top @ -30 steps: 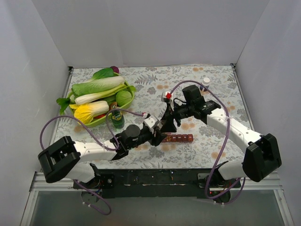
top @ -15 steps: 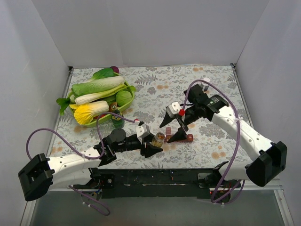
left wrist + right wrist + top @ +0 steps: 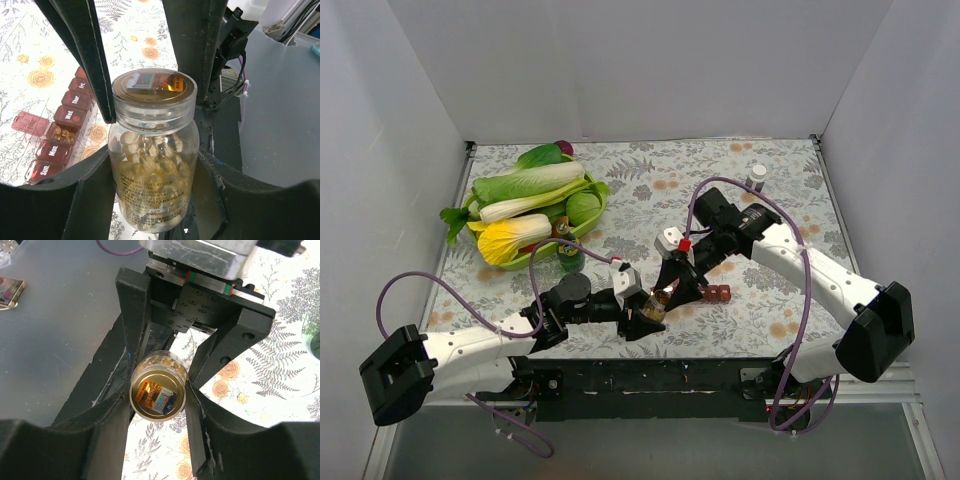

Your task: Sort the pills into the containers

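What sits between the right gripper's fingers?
The pill bottle: the right wrist view shows its lid pinched by the right gripper, while the left gripper holds its body.

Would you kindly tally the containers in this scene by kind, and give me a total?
Bottles and jars: 3 (clear pill jar, green bottle, white-capped bottle)
Pill organiser strip: 1
Green bowl of vegetables: 1
Total: 5
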### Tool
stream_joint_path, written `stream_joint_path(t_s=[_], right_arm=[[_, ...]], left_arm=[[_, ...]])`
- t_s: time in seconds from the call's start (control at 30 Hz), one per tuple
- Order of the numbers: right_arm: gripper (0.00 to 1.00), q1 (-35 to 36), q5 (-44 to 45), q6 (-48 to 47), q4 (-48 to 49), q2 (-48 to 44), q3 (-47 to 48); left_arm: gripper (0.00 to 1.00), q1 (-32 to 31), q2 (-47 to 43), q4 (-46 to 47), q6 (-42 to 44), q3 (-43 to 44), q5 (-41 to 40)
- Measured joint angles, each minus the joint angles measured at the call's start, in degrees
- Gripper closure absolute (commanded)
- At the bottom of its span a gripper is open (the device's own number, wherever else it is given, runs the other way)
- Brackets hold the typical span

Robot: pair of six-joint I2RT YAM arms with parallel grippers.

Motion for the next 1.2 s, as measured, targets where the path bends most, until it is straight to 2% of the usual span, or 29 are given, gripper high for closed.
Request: stream_joint_path(t_s=[0.13,0.2,0.33,0.4,0.47,0.5,0.57,0.77,1.0,1.1,1.2], right_arm=[[0.60,0.2,0.7,2.7,1.4,0.1,0.0],[0.69,0.3,1.2,4.5,2.6,0.1,-0.2],[0.75,0.4,2.1,9.2,6.5,-0.5,-2.0],[0.78,0.1,2.6,11.9,8.8,-1.0,-3.1],[0.80,-0.5,3.5,14.5,10.8,-1.6,-4.2],[0.80,-1.1,4.1,15.9,11.9,-1.8,-4.7],[0.82,-3.4,5.4,18.1,13.9,-2.3,-6.2],[0.82,-13.1,6.4,23.8,16.0,-5.9,-9.6],[0.83,-34.5,21.4,25.0,17.0,-6.3,-7.0],[0.83,-45.0,28.7,24.7,17.3,-2.0,-1.9],[0.81,-51.5,37.0,24.3,19.5,4.0,3.6]], left_arm=[[1.00,0.0,0.0,-0.1,-0.4,0.0,-0.2],[0.99,0.0,0.0,-0.3,-0.7,0.0,-0.3],[0.58,0.1,0.0,-1.2,-1.6,0.0,-0.8],[0.27,0.1,0.0,-1.7,-2.2,0.0,-1.4],[0.11,0.0,0.0,-1.4,-2.6,0.0,-2.8],[0.07,0.1,-0.2,-1.0,-2.7,0.0,-3.5],[0.02,0.1,-0.8,-0.6,-2.9,0.0,-4.9],[0.02,0.8,-3.1,-1.5,-0.7,0.4,-9.8],[0.02,0.9,-5.8,-14.0,6.9,5.3,-14.1],[0.02,0.9,-5.9,-17.9,9.6,6.3,-16.9],[0.02,0.9,-6.0,-20.6,11.1,6.3,-19.1]])
